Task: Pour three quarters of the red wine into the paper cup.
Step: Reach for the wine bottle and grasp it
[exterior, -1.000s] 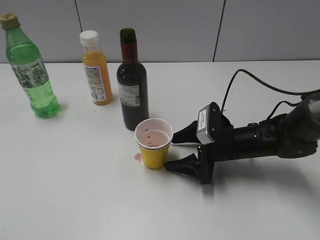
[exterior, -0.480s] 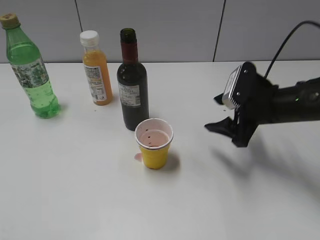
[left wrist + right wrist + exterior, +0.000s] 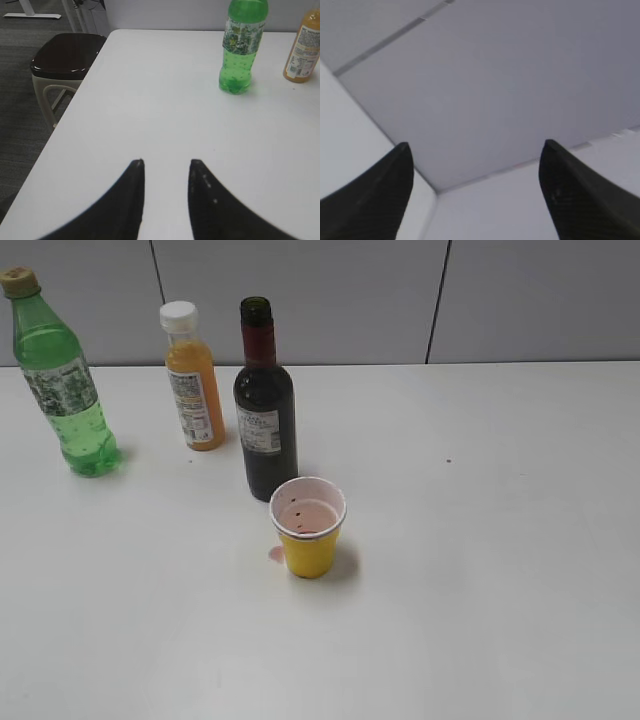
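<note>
The dark green wine bottle (image 3: 265, 405) with red neck foil and white label stands upright and uncapped on the white table, holding the red wine. The yellow paper cup (image 3: 308, 528) stands just in front of it, its inside pink-stained with a little liquid. Neither gripper shows in the exterior view. My left gripper (image 3: 166, 162) is open and empty above the table's left part. My right gripper (image 3: 475, 145) is wide open and empty, facing grey wall panels.
An orange juice bottle (image 3: 193, 380) with white cap and a green soda bottle (image 3: 62, 375) stand at the back left; both also show in the left wrist view, the soda bottle (image 3: 241, 47) and the juice bottle (image 3: 303, 47). A dark stool (image 3: 62, 57) stands beside the table's left edge. A small pink spill (image 3: 274, 555) lies by the cup.
My right gripper let go of the paper cup, drew back to the right and rose, and has left the exterior view. The cup and bottles have not moved.
</note>
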